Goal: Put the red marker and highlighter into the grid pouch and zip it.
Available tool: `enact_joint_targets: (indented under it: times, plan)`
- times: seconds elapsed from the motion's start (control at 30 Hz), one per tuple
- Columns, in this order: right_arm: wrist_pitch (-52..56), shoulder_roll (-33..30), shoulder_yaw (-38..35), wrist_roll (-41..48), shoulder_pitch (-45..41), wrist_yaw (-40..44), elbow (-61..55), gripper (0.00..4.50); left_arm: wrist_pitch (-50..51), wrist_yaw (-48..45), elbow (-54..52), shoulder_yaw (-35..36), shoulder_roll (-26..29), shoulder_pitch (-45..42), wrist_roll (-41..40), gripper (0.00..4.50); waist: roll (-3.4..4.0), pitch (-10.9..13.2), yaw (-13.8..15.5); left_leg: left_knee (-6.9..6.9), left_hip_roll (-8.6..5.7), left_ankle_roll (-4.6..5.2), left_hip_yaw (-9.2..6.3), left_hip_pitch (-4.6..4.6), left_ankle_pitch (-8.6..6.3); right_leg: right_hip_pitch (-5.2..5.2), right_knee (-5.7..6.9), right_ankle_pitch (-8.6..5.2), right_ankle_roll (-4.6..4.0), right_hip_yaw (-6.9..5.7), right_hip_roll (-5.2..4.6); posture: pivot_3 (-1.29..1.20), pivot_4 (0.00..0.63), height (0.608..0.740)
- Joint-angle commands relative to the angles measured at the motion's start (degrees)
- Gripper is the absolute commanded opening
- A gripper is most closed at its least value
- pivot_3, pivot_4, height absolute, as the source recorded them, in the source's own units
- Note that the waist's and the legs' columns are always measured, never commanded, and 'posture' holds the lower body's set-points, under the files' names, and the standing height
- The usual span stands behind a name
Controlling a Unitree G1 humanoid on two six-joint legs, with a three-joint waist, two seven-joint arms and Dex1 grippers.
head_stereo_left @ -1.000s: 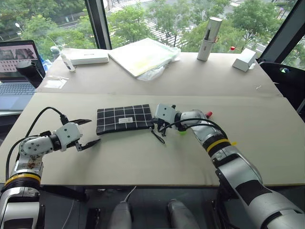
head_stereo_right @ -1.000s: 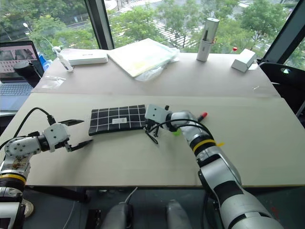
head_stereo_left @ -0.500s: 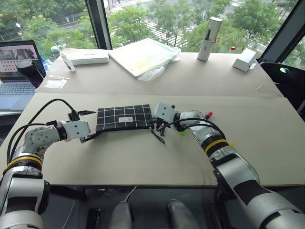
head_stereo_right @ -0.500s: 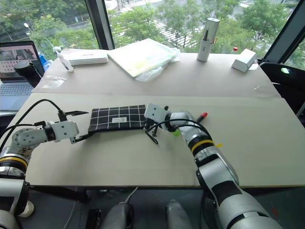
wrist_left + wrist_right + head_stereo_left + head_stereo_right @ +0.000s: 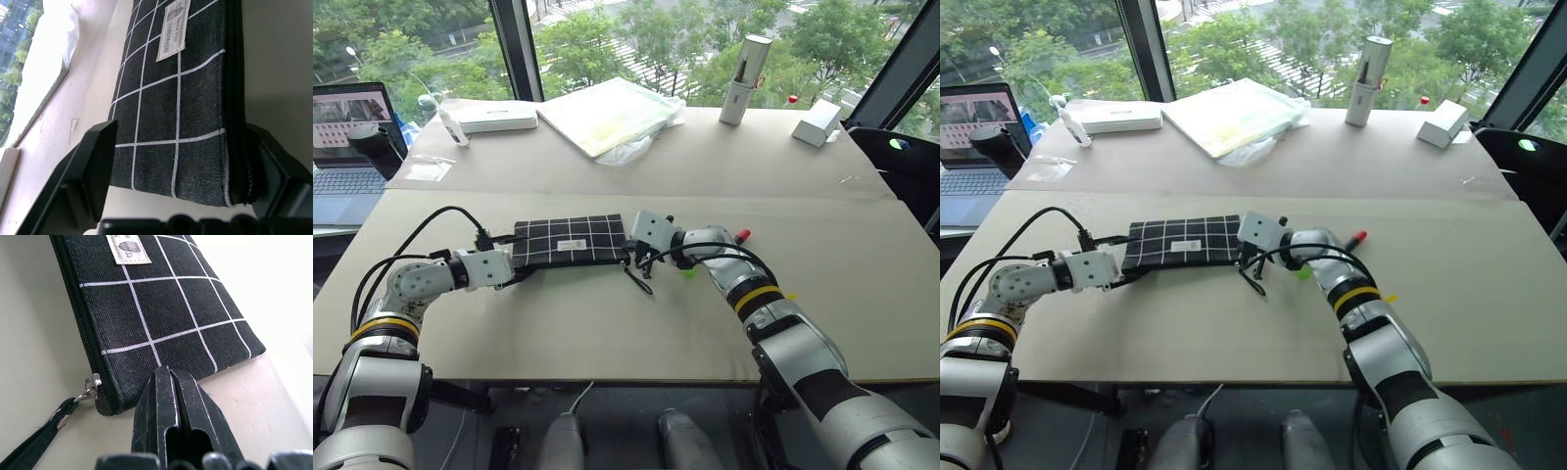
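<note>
Opening step, by the look of it: grid pouch flat on the table, zipped; left pincer half-open astride its end, gripping nothing; right pincer shut, empty, pressing the zipper-end corner; next, clamp the left end and draw the zipper pull; red marker and highlighter wait beside the right arm

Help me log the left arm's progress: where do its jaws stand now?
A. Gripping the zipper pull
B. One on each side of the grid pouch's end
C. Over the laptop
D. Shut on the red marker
B: in the left wrist view the left gripper has one black finger at each long edge of the grid pouch, around its end.
</note>
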Motion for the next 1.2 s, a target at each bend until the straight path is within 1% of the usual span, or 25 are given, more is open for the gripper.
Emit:
enact_joint_targets:
  times: [0.03, 0.07, 0.13, 0.17, 0.2, 0.33, 0.4, 0.43, 0.5, 0.57, 0.6, 0.67, 0.7, 0.73, 0.77, 0.87, 0.9, 0.93, 0.97, 1.03, 1.13, 1.2]
  plan:
    - [-0.3, -0.8, -1.7, 0.2, -1.5, -0.4, -0.1, 0.0, -0.7, -2.9, 0.5, 0.8, -0.1, -0.4, -2.1, 1.56, 0.0, 0.0, -0.1, 0.0, 0.0, 0.0, 0.0, 0.0, 0.0, -0.01, 0.0, 0.0, 0.0, 0.0, 0.0, 0.0, 0.15, 0.74]
    - [-0.3, -0.8, -1.8, 0.2, -1.6, -0.4, 0.0, 0.0, -0.6, -3.5, 0.6, 1.0, -0.2, -0.4, -2.5, 1.26, 0.0, 0.0, -0.1, 0.0, 0.0, 0.0, 0.0, -0.01, 0.0, -0.01, 0.01, 0.0, 0.0, 0.0, 0.0, 0.0, 0.15, 0.74]
    - [-0.4, -0.8, -1.9, 0.2, -1.6, -0.3, 0.1, 0.0, -0.4, -5.1, 0.6, 1.6, -0.5, -0.5, -3.6, 0.44, 0.0, 0.0, -0.1, 0.0, 0.0, 0.0, 0.0, -0.02, 0.0, -0.02, 0.0, 0.0, 0.0, 0.0, 0.0, 0.0, 0.15, 0.74]
    - [-0.4, -0.8, -1.9, 0.1, -1.7, -0.3, 0.2, 0.0, -0.2, -5.9, 0.6, 1.8, -0.7, -0.5, -4.2, 0.12, 0.0, 0.0, -0.1, 0.0, 0.0, 0.0, 0.0, -0.02, 0.0, -0.02, 0.0, 0.0, 0.0, 0.0, 0.0, 0.0, 0.15, 0.74]
    - [-0.4, -0.8, -2.0, 0.1, -1.7, -0.3, 0.3, 0.0, -0.1, -6.7, 0.5, 2.1, -0.8, -0.4, -4.8, 0.04, 0.0, 0.0, -0.2, 0.0, 0.0, 0.0, 0.0, -0.01, 0.0, -0.01, 0.0, 0.0, 0.0, 0.0, 0.0, 0.0, 0.15, 0.74]
    - [0.3, -0.5, -2.8, 0.7, -1.9, 0.1, 0.5, 0.0, 2.9, -11.0, 0.0, 4.0, -1.9, -0.3, -8.5, 0.04, 0.0, 0.0, -0.1, 0.0, 0.0, 0.0, -0.01, -0.03, 0.0, -0.02, 0.0, 0.0, 0.0, -0.01, 0.0, 0.0, 0.15, 0.74]
    - [2.2, -0.1, -4.5, 2.1, -2.4, 0.0, 0.9, 0.59, 7.3, -13.8, -0.2, 5.0, -2.4, -0.3, -10.4, 0.0, 0.0, 0.0, -0.2, 0.0, 0.0, 0.0, -0.02, -0.02, 0.0, -0.02, 0.01, -0.01, 0.0, -0.01, 0.0, 0.0, 0.15, 0.74]
    - [4.0, 0.2, -6.1, 4.4, -2.6, 1.8, 0.3, 0.75, 10.6, -14.9, -0.4, 5.3, -2.4, -0.2, -10.8, 0.0, 0.0, 0.0, -0.2, 0.0, 0.0, 0.0, -0.03, -0.03, 0.0, -0.02, 0.01, -0.01, 0.0, -0.01, 0.0, 0.0, 0.15, 0.74]
    - [8.9, 0.7, -11.1, 10.1, -4.0, 4.1, -0.9, 1.49, 14.7, -17.0, -1.7, 6.1, -2.1, 0.6, -12.2, 0.0, 0.0, 0.0, -0.3, 0.0, 0.0, 0.0, -0.05, -0.04, 0.0, -0.02, 0.02, -0.01, 0.0, -0.02, 0.01, 0.0, 0.15, 0.74]
    - [13.1, 0.5, -15.2, 14.6, -5.5, 5.4, -2.3, 2.13, 18.0, -17.9, -3.5, 7.4, -2.0, 1.5, -13.9, 0.0, 0.01, 0.0, -0.4, 0.0, 0.0, 0.0, -0.09, -0.06, 0.0, -0.03, 0.04, -0.01, 0.0, -0.04, 0.02, 0.0, 0.15, 0.74]
    - [14.8, -0.2, -16.8, 16.5, -6.0, 6.7, -3.4, 2.41, 19.8, -18.1, -4.8, 8.2, -2.0, 2.0, -14.9, 0.0, 0.01, 0.0, -0.4, 0.0, 0.01, 0.0, -0.12, -0.05, 0.0, -0.02, 0.04, -0.01, 0.0, -0.06, 0.02, 0.0, 0.15, 0.74]
    - [17.6, -1.4, -19.6, 19.5, -6.9, 7.3, -5.0, 3.2, 24.3, -17.9, -7.4, 9.3, -2.1, 3.0, -16.2, 0.0, 0.03, 0.0, -0.5, -0.01, 0.02, 0.0, -0.16, -0.07, 0.0, -0.03, 0.05, -0.01, -0.01, -0.09, 0.02, 0.0, 0.15, 0.74]
    - [21.9, -2.9, -22.0, 22.9, -7.2, 9.1, -7.5, 3.5, 28.3, -17.2, -10.3, 10.3, -2.4, 4.0, -17.7, 0.0, 0.03, 0.0, -0.6, -0.01, 0.02, 0.0, -0.18, -0.08, 0.0, -0.03, 0.05, -0.02, -0.01, -0.11, 0.02, 0.0, 0.15, 0.74]
    - [25.3, -3.9, -23.8, 25.3, -7.4, 10.4, -9.4, 3.95, 31.3, -16.6, -12.7, 11.0, -2.7, 4.7, -18.8, 0.0, 0.03, 0.0, -0.6, -0.01, 0.02, 0.0, -0.22, -0.1, 0.0, -0.03, 0.05, -0.02, -0.01, -0.14, 0.02, 0.0, 0.15, 0.74]
    - [29.2, -5.3, -24.9, 27.8, -6.5, 12.0, -12.9, 4.18, 36.1, -15.7, -16.5, 11.6, -3.0, 6.1, -20.1, 0.0, 0.04, 0.1, -0.6, -0.01, 0.02, 0.0, -0.24, -0.12, 0.0, -0.02, 0.04, -0.02, -0.02, -0.15, 0.02, 0.0, 0.15, 0.74]
    - [36.3, -7.6, -24.6, 30.7, -2.8, 14.1, -21.3, 4.18, 45.5, -13.6, -26.8, 12.3, -3.4, 10.1, -22.0, 0.0, 0.06, 0.1, -0.3, -0.01, 0.02, 0.0, -0.39, -0.25, 0.0, -0.04, 0.02, -0.02, -0.01, -0.26, 0.02, 0.0, 0.15, 0.74]
    - [37.6, -8.8, -22.0, 29.9, 1.1, 15.2, -26.5, 4.18, 49.4, -12.1, -32.3, 12.5, -3.6, 12.3, -22.5, 0.0, 0.06, 0.1, -0.3, -0.01, 0.02, 0.01, -0.43, -0.25, -0.01, -0.04, 0.01, -0.02, -0.01, -0.3, 0.02, 0.0, 0.15, 0.74]
    - [37.8, -9.4, -19.2, 27.9, 4.9, 14.5, -30.5, 4.18, 53.9, -10.2, -38.2, 12.8, -4.1, 14.4, -23.5, 0.0, 0.05, 0.1, -0.3, -0.01, 0.02, 0.01, -0.47, -0.25, -0.01, -0.03, 0.04, -0.02, -0.02, -0.33, 0.02, 0.0, 0.15, 0.74]
    - [37.0, -9.5, -16.5, 25.4, 8.5, 13.0, -33.8, 4.18, 58.2, -8.2, -43.7, 13.1, -4.6, 16.0, -24.4, 0.0, 0.01, 0.0, -0.2, -0.02, 0.02, 0.01, -0.49, -0.26, -0.01, -0.04, 0.02, -0.04, -0.04, -0.36, 0.03, 0.0, 0.15, 0.74]
    - [37.3, -8.1, -14.3, 23.2, 11.8, 8.4, -36.8, 4.18, 64.9, -4.9, -51.6, 13.6, -5.3, 18.1, -25.4, 0.0, 0.0, 0.0, -0.1, -0.02, 0.05, 0.03, -0.65, -0.25, -0.04, 0.03, 0.08, -0.08, -0.07, -0.51, 0.04, 0.0, 0.15, 0.74]
    - [37.8, -5.4, -13.8, 21.9, 12.8, 3.2, -37.9, 4.18, 70.6, -2.1, -57.8, 13.5, -5.8, 19.9, -25.3, 0.0, 0.18, 0.2, -0.4, 0.0, 0.02, -0.15, -0.65, -0.42, 0.09, -0.25, 0.15, -0.1, -0.13, -0.48, 0.06, 0.0, 0.15, 0.74]
    - [38.1, -2.6, -13.6, 21.5, 12.9, -0.5, -37.4, 4.18, 73.6, -0.2, -61.8, 12.5, -6.6, 20.8, -24.6, 0.0, 0.21, 0.2, -0.4, 0.0, 0.01, -0.22, -0.68, -0.41, 0.14, -0.26, 0.18, -0.08, -0.15, -0.45, 0.08, 0.0, 0.15, 0.74]
